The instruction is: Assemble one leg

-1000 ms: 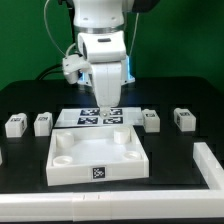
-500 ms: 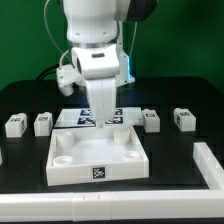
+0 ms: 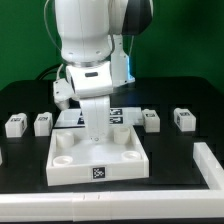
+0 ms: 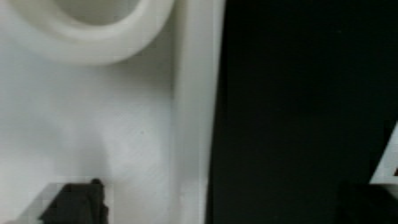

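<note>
Several alike white legs with marker tags stand on the black table: two at the exterior view's left (image 3: 14,125) (image 3: 42,123) and two at its right (image 3: 150,120) (image 3: 183,119). My gripper (image 3: 97,136) is low over the far edge of the large white square panel (image 3: 70,172), away from all legs, holding nothing. In the wrist view the gripper (image 4: 196,208) seems open: one dark fingertip (image 4: 75,200) shows over the panel (image 4: 107,120), beside a round corner socket (image 4: 89,25). The other finger is lost against the black table.
The marker board (image 3: 122,117) lies behind the panel, partly hidden by the arm. A raised white rail (image 3: 206,165) runs along the table's front and right edge. A white sliver (image 4: 388,160) shows at the wrist view's edge.
The arm has come down and shifted toward the exterior view's left, from above the marker board to just over the panel's far edge. The legs and panel have not moved.
</note>
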